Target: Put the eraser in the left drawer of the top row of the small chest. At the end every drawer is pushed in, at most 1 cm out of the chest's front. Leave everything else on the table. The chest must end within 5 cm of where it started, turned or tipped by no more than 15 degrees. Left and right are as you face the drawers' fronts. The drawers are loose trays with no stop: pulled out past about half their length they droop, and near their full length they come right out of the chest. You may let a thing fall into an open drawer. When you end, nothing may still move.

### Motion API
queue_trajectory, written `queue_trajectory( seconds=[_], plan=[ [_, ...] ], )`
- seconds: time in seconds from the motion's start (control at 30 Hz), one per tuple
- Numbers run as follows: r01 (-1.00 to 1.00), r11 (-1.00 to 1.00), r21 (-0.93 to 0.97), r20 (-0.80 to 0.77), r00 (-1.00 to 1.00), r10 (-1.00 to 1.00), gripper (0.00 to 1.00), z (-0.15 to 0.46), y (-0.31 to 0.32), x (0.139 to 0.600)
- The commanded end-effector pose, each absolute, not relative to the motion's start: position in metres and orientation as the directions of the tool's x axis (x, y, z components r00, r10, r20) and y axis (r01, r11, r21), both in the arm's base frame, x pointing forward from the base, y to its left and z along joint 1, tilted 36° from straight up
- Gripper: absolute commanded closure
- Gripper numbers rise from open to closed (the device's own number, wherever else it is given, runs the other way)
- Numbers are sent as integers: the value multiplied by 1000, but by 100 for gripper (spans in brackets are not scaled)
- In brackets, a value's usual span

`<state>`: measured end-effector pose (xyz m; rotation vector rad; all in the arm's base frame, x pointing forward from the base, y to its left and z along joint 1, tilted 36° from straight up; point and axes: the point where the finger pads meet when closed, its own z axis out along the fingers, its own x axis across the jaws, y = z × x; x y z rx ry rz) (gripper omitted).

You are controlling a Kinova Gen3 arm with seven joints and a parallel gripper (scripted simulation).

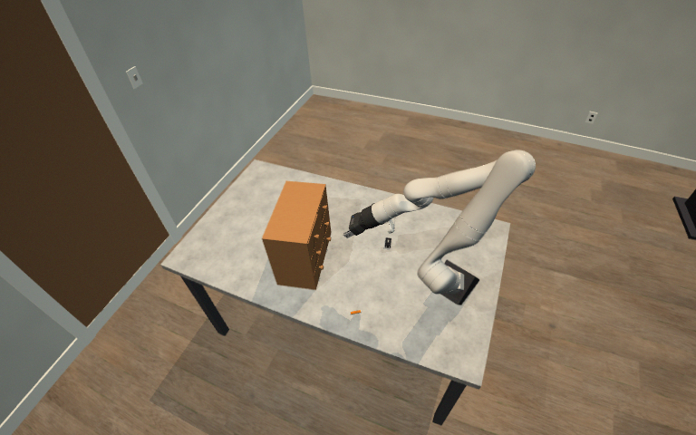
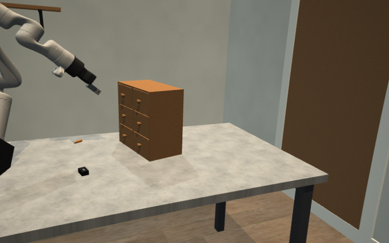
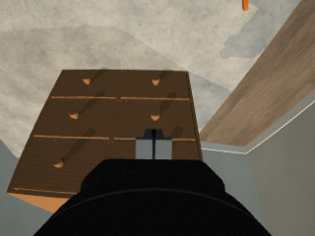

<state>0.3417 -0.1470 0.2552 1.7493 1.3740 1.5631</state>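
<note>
Chest (image 1: 295,212) (image 2: 166,123) (image 3: 100,118) ahead of closed gripper (image 1: 347,235) (image 2: 97,91) (image 3: 153,140)

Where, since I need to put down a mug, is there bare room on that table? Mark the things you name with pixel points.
In the exterior view, right of the chest (image 1: 294,210) (image 2: 165,123) (image 3: 54,118), up to the table edge; also between the black box (image 1: 388,243) (image 2: 83,171) and the orange piece (image 1: 355,312) (image 2: 78,141) (image 3: 245,5). It's crowded above the drawer side, where the claw (image 1: 348,235) (image 2: 97,91) (image 3: 153,140) hovers.

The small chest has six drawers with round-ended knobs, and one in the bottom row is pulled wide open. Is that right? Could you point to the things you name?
Not quite: the exterior view shows both bottom drawers (image 1: 315,276) (image 2: 145,150) (image 3: 133,85) pushed in. The small chest (image 1: 296,210) (image 2: 165,123) (image 3: 94,125) does have six drawers with knobs.
</note>
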Motion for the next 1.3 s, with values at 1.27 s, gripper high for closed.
queue_trajectory(
  seconds=[1.27],
  plan=[
    [553, -355, 754, 496, -123, 860, 100, 268, -157, 320]
  ],
)
